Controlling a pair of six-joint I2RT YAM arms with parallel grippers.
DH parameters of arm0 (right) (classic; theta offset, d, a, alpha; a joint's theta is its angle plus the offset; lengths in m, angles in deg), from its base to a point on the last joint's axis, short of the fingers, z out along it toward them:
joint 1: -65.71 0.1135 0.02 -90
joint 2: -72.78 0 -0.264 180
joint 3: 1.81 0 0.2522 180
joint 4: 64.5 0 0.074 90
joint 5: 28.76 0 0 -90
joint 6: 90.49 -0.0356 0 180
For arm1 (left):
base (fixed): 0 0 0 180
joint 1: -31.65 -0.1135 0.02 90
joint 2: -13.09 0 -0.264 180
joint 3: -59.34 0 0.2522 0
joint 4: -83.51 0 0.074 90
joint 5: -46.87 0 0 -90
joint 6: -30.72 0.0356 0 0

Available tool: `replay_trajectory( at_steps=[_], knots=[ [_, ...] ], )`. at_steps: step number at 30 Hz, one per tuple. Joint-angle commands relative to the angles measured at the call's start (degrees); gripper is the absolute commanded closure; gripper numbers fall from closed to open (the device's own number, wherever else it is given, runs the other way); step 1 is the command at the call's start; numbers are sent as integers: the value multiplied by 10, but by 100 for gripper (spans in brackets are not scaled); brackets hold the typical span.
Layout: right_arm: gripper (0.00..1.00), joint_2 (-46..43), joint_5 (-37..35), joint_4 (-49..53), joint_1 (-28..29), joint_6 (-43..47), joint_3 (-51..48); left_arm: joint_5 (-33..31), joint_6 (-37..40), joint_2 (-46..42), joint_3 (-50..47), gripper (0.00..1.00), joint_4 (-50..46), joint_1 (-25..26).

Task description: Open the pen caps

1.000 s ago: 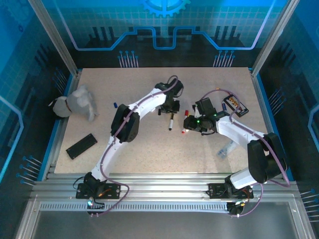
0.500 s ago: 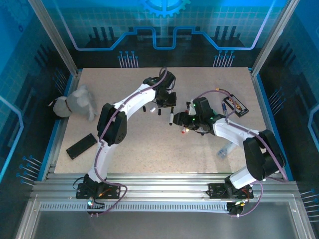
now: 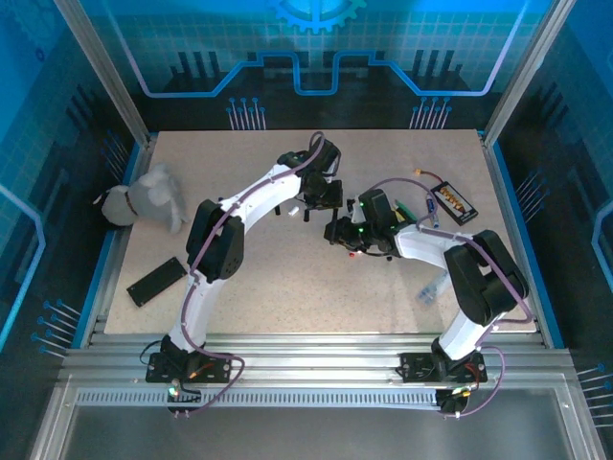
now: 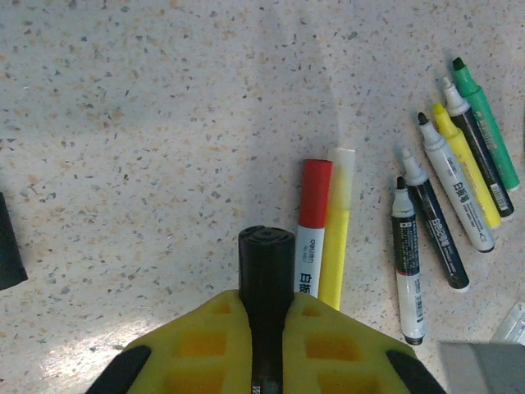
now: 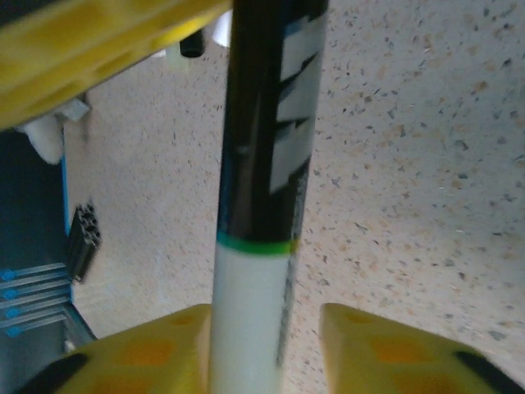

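Pen (image 5: 262,164) spans left gripper (image 4: 267,316) to right gripper (image 5: 267,328).

Robotics lab cell: aluminium frame (image 3: 306,369), blue circuit-print walls (image 3: 402,48), speckled worktable (image 3: 287,287)

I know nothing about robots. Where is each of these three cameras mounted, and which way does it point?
Top: fixed above and behind, looking down on the table; left arm and right arm show.
Left wrist: on the left arm, looking down past the left jaws, shut on a black pen, at loose pens.
Right wrist: on the right arm, looking along a pen between the right jaws, a gap on one side.
Shared: both wrist views seem to show the same pen.
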Motion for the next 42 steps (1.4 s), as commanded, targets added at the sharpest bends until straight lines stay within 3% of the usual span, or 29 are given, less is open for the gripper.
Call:
replay_trajectory(
  at_steps=[1, 7, 10, 12, 28, 30, 34, 37, 38, 40, 42],
  knots=[
    [100, 2, -4, -16, 7, -17, 17, 13, -1, -34, -6, 100, -4, 4],
    [100, -39, -9, -10, 7, 11, 5, -17, 7, -40, -9, 100, -18, 3],
    [100, -54, 1, -12, 7, 24, -24, -33, 6, -35, -1, 84, -29, 3],
    [100, -62, 5, -15, 8, 27, -34, -37, 6, -34, 0, 78, -29, 3],
    [100, -85, 6, 14, 23, 41, -41, -47, 0, -9, 34, 75, -41, -1],
    [100, -88, 5, 16, 23, 41, -42, -44, 1, -6, 39, 77, -41, -2],
    [100, -88, 3, 15, 24, 38, -46, -39, 1, 4, 43, 93, -40, -2],
    [100, -86, -1, 7, 24, 33, -48, -26, -1, 10, 42, 98, -38, -3],
    [100, -85, -2, 5, 24, 31, -47, -23, -1, 10, 40, 96, -38, -2],
    [100, -80, -4, 1, 23, 29, -43, -23, 3, 8, 37, 81, -37, 2],
    [100, -73, -5, -3, 21, 28, -36, -27, 5, 5, 30, 72, -36, 4]
  ],
)
